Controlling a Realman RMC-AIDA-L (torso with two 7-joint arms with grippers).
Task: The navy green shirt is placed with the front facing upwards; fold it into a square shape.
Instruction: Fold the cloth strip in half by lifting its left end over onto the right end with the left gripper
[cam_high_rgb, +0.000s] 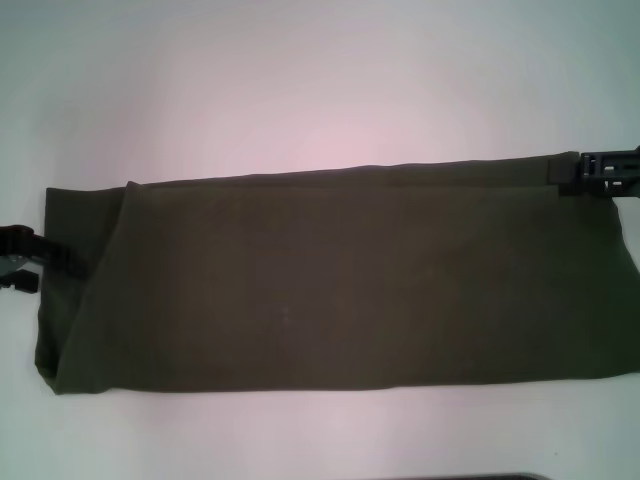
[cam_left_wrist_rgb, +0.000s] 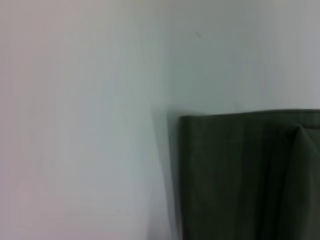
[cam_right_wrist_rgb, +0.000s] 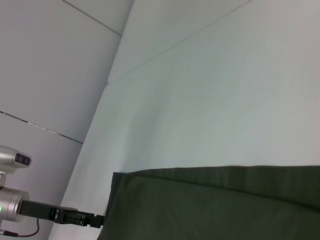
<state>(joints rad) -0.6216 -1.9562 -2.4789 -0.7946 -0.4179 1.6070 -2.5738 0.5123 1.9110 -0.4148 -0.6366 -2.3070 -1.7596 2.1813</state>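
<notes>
The navy green shirt (cam_high_rgb: 330, 275) lies flat on the white worktop (cam_high_rgb: 300, 90) as a long, wide band, folded so that only plain olive cloth faces up, and it spans the head view from the 9 o'clock edge almost to the 3 o'clock edge. Its far long edge runs slightly slanted, higher toward 3 o'clock, and its near long edge lies nearly straight at about 6 o'clock. Toward the 9 o'clock end a diagonal crease crosses the cloth where a folded layer overlaps the end strip, and along the far edge toward 2 o'clock a narrow doubled strip shows as a darker line. The left gripper (cam_high_rgb: 40, 258) sits at the 9 o'clock end of the shirt, its dark tips touching the cloth's edge; they are spread, not pinching the fabric. The right gripper (cam_high_rgb: 580, 172) is at the far corner at about 2 o'clock, its black fingers at the corner of the shirt; whether they are open or gripping it cannot be made out. The left wrist view shows one squared corner of the shirt (cam_left_wrist_rgb: 250, 175) lying on the pale worktop (cam_left_wrist_rgb: 90, 120), with a fold ridge near its side. The right wrist view shows the shirt's long edge (cam_right_wrist_rgb: 215, 205) on the worktop (cam_right_wrist_rgb: 210, 100), with the left gripper (cam_right_wrist_rgb: 97, 220) at the cloth's far end.
</notes>
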